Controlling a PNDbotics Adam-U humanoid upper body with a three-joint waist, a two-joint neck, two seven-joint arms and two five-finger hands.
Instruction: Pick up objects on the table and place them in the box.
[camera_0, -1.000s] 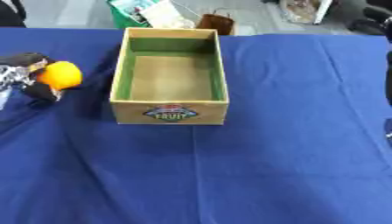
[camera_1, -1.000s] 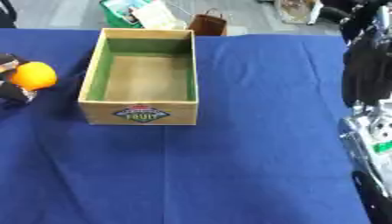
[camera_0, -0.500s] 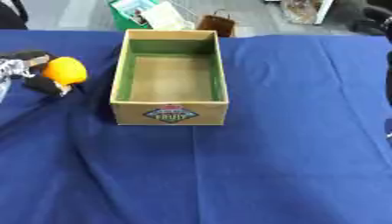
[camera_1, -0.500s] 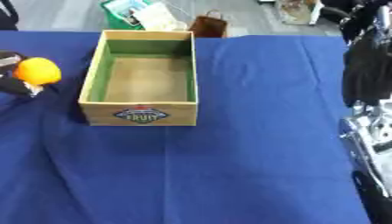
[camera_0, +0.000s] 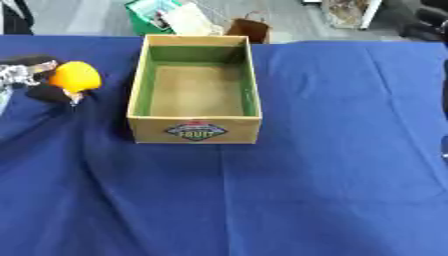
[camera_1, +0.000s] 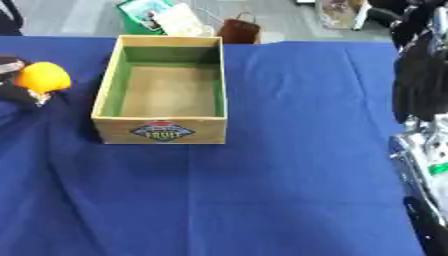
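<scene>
Surface: blue cloth covers the whole surface, with soft creases running down from the box toward the near edge.
Background: grey floor beyond the far edge — a green bin with papers in it and a small brown paper bag stand there, just behind the box.
Box: open wooden box, upright, long side running away from the camera, set left of the middle of the cloth; its inner walls are green and its floor is bare brown, with nothing lying inside.
Label: the near end wall carries a dark diamond-shaped badge with the word "FRUIT" in pale letters; a red and white mark sits over the word, too small to read.
Orange: round orange fruit, off to the left of the box, level with its middle and clear of its wall, outside the box.
Left hand: black and silver left hand enters from the left edge, its fingers curled round the orange — dark fingertips show beneath and behind the fruit.
Height of orange: whether it is lifted off the cloth or touching it cannot be told.
Right hand: black and silver machinery fills the right edge of the right eye view; whether its fingers are spread or closed cannot be told.
</scene>
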